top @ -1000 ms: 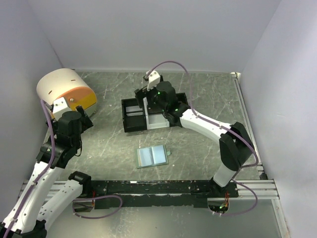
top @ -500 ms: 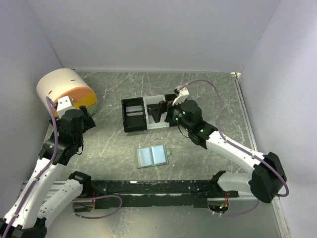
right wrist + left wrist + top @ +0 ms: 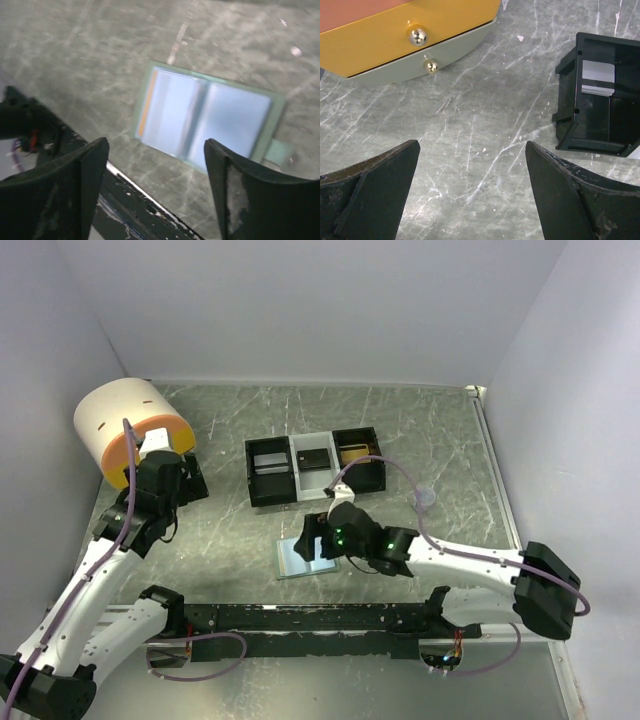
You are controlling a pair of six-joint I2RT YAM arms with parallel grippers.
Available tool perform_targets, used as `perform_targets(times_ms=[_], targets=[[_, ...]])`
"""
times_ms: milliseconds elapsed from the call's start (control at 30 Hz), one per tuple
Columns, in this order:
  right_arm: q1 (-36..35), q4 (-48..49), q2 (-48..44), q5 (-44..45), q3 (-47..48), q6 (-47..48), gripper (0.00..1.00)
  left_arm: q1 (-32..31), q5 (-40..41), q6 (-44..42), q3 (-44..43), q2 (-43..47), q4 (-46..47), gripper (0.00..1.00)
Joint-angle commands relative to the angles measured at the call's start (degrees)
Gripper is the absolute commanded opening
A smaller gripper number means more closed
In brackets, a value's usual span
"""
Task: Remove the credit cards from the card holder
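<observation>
We see the right gripper (image 3: pixel 156 145) hovering just above the card holder (image 3: pixel 215 120), its jaws spread wide with nothing between them. A second ago it was up at the black-and-white tray (image 3: pixel 268 472). The holder lies open and flat on the grey table (image 3: pixel 220 530), in the same spot as before, between the tray and the arms' bases. With the arm gone, a dark flat rectangle (image 3: pixel 316 459) shows in the tray's middle compartment. The left gripper (image 3: pixel 471 147), also wide open and empty, has edged to the right, away from the round orange-and-cream box (image 3: pixel 120 415).
</observation>
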State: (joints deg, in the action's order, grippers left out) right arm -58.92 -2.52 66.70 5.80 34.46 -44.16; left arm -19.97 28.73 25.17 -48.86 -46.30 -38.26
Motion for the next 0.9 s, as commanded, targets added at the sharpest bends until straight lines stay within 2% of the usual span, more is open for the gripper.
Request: perform_targets(times_ms=[0, 133, 267, 567, 867], targets=[[-3.9, -10.9, 5.1, 14.6, 5.4, -5.8, 0.71, 0.4, -2.5, -1.6, 0.4, -0.4, 2.0, 0.99], [-5.8, -11.9, 10.2, 16.5, 9.2, -4.2, 0.59, 0.3, -2.4, -1.7, 0.4, -0.6, 2.1, 1.0], [-7.6, -10.1, 14.3, 15.7, 12.0, -2.7, 0.55, 0.3, -1.8, -1.5, 0.4, -0.6, 2.0, 1.0], [-10.0, -14.5, 24.8, 16.9, 19.3, -2.2, 0.56, 0.3, -0.9, -1.4, 0.6, -0.2, 2.0, 1.0], [-10.8, -17.6, 30.4, 17.1, 23.9, -1.5, 0.57, 0.3, -0.3, -1.3, 0.4, -0.6, 1.7, 1.0]])
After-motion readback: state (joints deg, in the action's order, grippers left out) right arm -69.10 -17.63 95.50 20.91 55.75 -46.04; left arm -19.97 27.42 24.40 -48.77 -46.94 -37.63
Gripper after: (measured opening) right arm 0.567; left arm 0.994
